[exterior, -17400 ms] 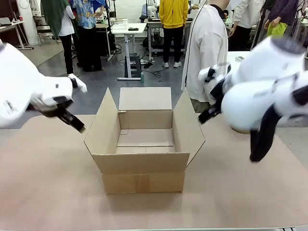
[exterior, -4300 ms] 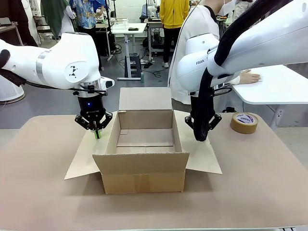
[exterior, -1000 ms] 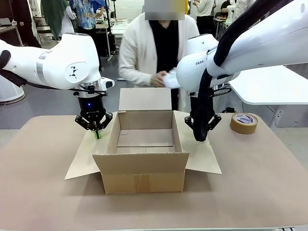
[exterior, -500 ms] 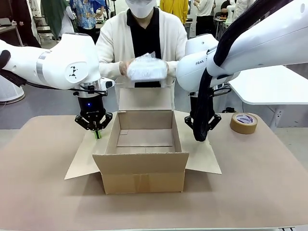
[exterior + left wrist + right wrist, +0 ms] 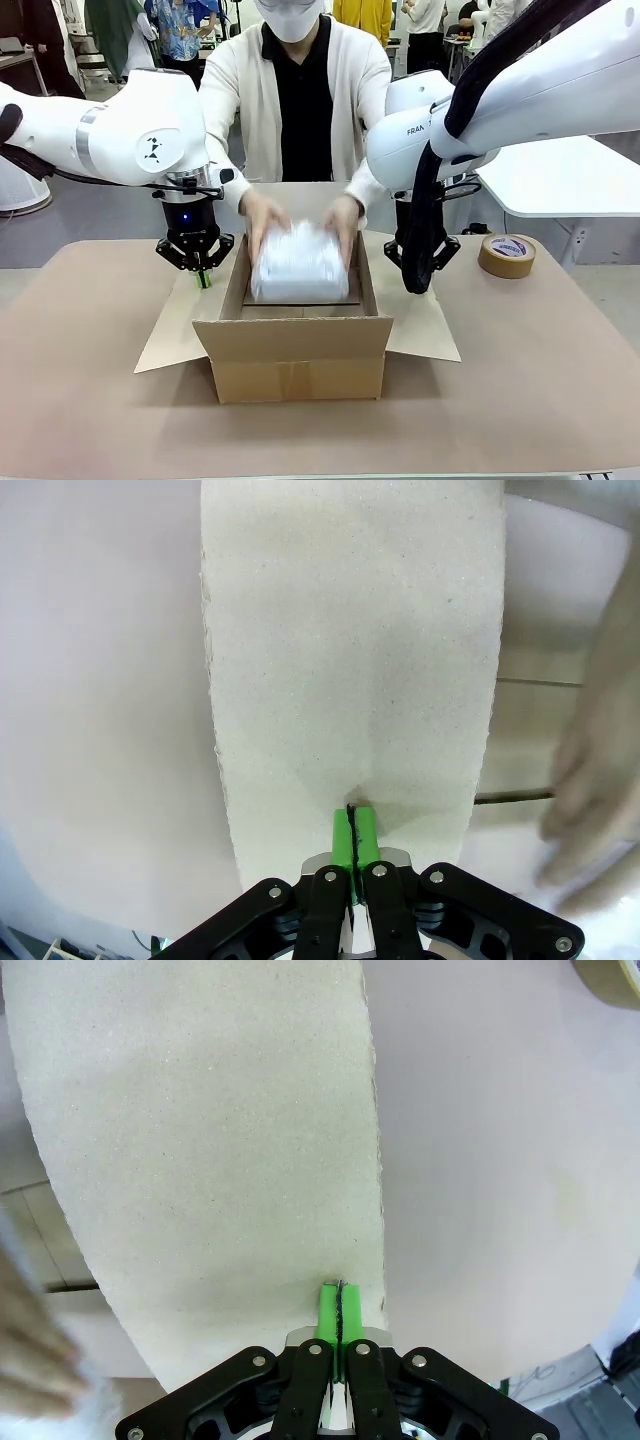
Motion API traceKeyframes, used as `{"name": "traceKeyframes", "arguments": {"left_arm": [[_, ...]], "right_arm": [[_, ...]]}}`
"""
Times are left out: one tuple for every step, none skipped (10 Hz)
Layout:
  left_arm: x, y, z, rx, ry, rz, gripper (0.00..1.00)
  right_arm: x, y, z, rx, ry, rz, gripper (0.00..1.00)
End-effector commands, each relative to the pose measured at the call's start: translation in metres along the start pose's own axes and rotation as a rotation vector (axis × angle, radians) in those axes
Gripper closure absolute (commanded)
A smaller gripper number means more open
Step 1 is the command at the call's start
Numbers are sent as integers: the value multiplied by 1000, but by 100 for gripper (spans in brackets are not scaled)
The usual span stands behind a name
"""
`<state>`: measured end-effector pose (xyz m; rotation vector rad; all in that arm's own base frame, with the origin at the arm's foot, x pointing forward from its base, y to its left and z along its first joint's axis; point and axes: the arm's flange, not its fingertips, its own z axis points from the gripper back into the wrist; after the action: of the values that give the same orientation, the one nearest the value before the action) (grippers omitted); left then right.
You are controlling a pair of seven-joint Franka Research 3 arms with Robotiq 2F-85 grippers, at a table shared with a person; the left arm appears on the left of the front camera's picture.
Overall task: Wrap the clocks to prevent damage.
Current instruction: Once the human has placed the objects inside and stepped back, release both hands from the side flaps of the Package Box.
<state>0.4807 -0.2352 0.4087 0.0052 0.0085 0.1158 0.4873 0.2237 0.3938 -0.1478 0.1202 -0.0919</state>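
A bundle wrapped in white bubble wrap [image 5: 300,262] is held by a person's two hands [image 5: 262,215] low inside the open cardboard box [image 5: 300,352]. Any clock is hidden under the wrap. My left gripper [image 5: 203,280] is shut, its green tips [image 5: 352,825] resting on the box's left flap [image 5: 350,660], which lies folded out. My right gripper [image 5: 415,288] is shut too, tips [image 5: 339,1310] down on the right flap [image 5: 200,1140]. A blurred hand [image 5: 590,810] shows at the right edge of the left wrist view.
A roll of brown tape [image 5: 508,255] lies on the table to the right of the box. The person stands at the far side, leaning over the box. A white table [image 5: 570,175] is behind on the right. Other people stand in the background.
The person has lowered the wrapped bundle from chest height down into the box. Both arms have moved down and their grippers have shut.
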Motion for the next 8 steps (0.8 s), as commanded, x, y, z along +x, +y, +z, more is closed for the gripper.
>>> {"name": "traceKeyframes", "arguments": {"left_arm": [[0, 0, -1, 0, 0, 0, 100], [0, 0, -1, 0, 0, 0, 100], [0, 0, -1, 0, 0, 0, 100], [0, 0, -1, 0, 0, 0, 100], [0, 0, -1, 0, 0, 0, 100], [0, 0, -1, 0, 0, 0, 100], [0, 0, -1, 0, 0, 0, 100], [0, 0, -1, 0, 0, 0, 100]], "right_arm": [[-1, -1, 0, 4, -7, -1, 99], [-1, -1, 0, 4, -7, -1, 99], [-1, -1, 0, 4, -7, -1, 99], [-1, -1, 0, 4, -7, -1, 99], [-1, -1, 0, 4, -7, -1, 99], [-1, -1, 0, 4, -7, -1, 99], [-1, -1, 0, 4, -7, -1, 99], [-1, -1, 0, 4, -7, -1, 99]]}}
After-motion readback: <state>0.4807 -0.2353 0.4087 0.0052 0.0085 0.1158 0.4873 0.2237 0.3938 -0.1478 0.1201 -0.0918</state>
